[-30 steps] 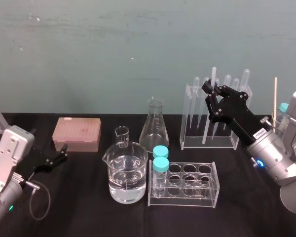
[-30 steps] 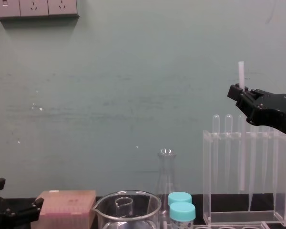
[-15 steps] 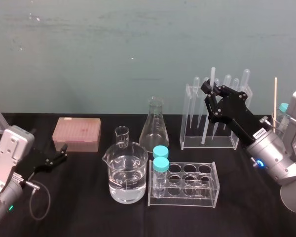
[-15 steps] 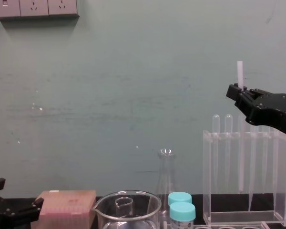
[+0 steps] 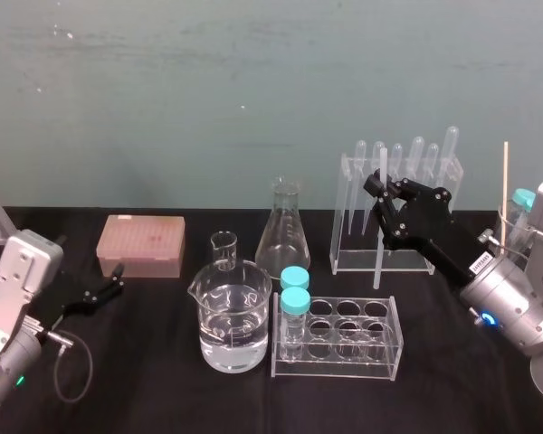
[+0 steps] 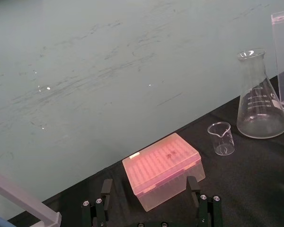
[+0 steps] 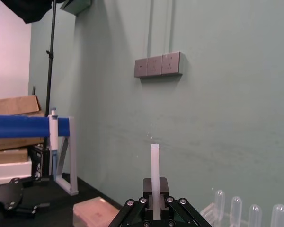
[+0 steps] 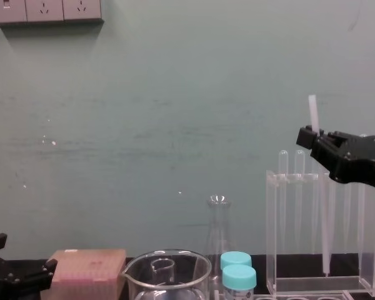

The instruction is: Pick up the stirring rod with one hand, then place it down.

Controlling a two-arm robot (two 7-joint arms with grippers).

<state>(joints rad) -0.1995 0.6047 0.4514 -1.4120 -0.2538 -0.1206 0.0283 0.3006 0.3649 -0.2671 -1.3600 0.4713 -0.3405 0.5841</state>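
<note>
Stirring rod (image 5: 383,161) hangs nearly upright at the far right of the counter (image 5: 145,389). It is pinched near its upper end by the closed fingers of the right end effector (image 5: 377,192), just in front of the pipette rack (image 5: 346,215). Its lower end is low, close to the counter; we cannot tell whether it touches.

Far left, the left end effector (image 5: 118,278) rests idle, its fingers spread and empty, beside the pink tip box (image 5: 140,246). Next come the water-filled beaker (image 5: 233,318), the conical flask (image 5: 282,237) and the tube rack (image 5: 348,342) with two teal-capped tubes (image 5: 295,287).

We judge the main risk to be the long free length below the grip. It could swing or snag on the pipette rack's front wall or on the tube rack nearby. Smooth and thin, the rod might also slip through the fingers. Once released it could roll towards the glassware.

It looks slim, straight and translucent white, of even width, with a blunt top. It is easily mistaken for the bulb-topped pipettes (image 5: 417,149) behind it.
</note>
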